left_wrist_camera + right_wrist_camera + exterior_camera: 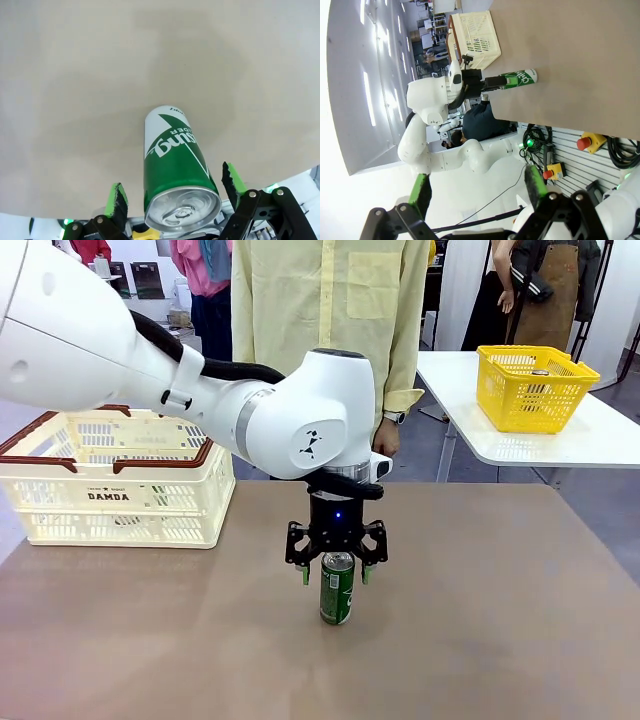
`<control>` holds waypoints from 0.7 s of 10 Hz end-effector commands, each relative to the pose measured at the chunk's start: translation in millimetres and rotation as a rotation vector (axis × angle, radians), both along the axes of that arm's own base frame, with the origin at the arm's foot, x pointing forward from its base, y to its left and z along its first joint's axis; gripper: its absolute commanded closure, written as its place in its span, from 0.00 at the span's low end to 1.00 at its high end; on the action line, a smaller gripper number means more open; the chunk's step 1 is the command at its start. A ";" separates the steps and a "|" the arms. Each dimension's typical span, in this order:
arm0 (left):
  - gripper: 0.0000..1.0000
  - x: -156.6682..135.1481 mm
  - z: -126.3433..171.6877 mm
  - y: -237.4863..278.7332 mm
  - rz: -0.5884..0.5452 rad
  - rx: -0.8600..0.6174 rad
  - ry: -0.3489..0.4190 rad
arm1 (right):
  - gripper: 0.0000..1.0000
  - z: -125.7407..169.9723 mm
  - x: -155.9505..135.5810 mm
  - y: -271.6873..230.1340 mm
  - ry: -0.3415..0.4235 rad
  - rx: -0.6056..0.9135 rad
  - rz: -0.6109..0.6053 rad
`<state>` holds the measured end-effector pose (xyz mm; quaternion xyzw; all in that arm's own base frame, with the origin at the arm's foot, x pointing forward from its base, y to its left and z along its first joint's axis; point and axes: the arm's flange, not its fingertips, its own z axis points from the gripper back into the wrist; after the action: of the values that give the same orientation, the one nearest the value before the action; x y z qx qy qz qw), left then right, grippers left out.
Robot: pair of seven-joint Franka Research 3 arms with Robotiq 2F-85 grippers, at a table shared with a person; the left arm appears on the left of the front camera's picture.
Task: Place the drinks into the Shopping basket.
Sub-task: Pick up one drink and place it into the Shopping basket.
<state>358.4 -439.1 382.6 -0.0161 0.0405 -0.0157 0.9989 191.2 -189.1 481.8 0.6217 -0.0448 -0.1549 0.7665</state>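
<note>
The left gripper (pixel 335 575) points straight down over the middle of the brown table (pixel 480 630), its jaws spread wide and clasping nothing. Its two green pads (pixel 233 179) flank the silver top of the green can (pixel 337 595). In the left wrist view a gap shows on each side between pad and can, so they are just beside it and not touching. The can stands upright on the table, slightly nearer than the middle and well apart from the cream basket (pixel 120 495), which sits at the far left of the same table with its brown handles folded along the rim. The right gripper (pixel 477 177) hangs off the near side of the table, its jaws likewise released with nothing between them. A person (pixel 320 300) in a pale yellow shirt stands at the far side. A yellow basket (pixel 535 395) rests on a separate white table (pixel 600 440) at the far right.
</note>
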 end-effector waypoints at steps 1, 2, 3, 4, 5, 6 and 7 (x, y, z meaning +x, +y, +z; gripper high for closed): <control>0.00 0.4 0.6 1.6 -0.005 0.000 0.031 | 0.00 3.3 -0.1 -0.2 -0.011 0.011 -0.002; 0.00 1.2 0.0 2.9 -0.003 -0.014 0.036 | 0.00 3.3 -0.1 -0.2 -0.011 0.011 -0.002; 0.12 0.6 -0.6 3.6 -0.001 -0.019 0.025 | 0.00 3.3 -0.1 -0.2 -0.011 0.011 -0.002; 0.72 1.8 -0.7 3.6 0.000 -0.011 0.024 | 0.00 3.3 -0.1 -0.2 -0.011 0.011 -0.002; 1.00 1.5 -1.3 4.1 0.002 -0.012 0.020 | 0.00 3.3 -0.1 -0.2 -0.011 0.011 -0.002; 1.00 0.6 -1.5 4.5 0.001 -0.013 0.025 | 0.00 3.3 -0.1 -0.2 -0.011 0.011 -0.002; 1.00 0.8 -2.1 4.2 -0.002 -0.011 0.028 | 0.00 3.3 -0.1 -0.2 -0.011 0.011 -0.002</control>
<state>359.4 -439.9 380.2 -0.0178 0.0450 -0.0140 0.9987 191.2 -189.1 481.8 0.6217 -0.0448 -0.1549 0.7665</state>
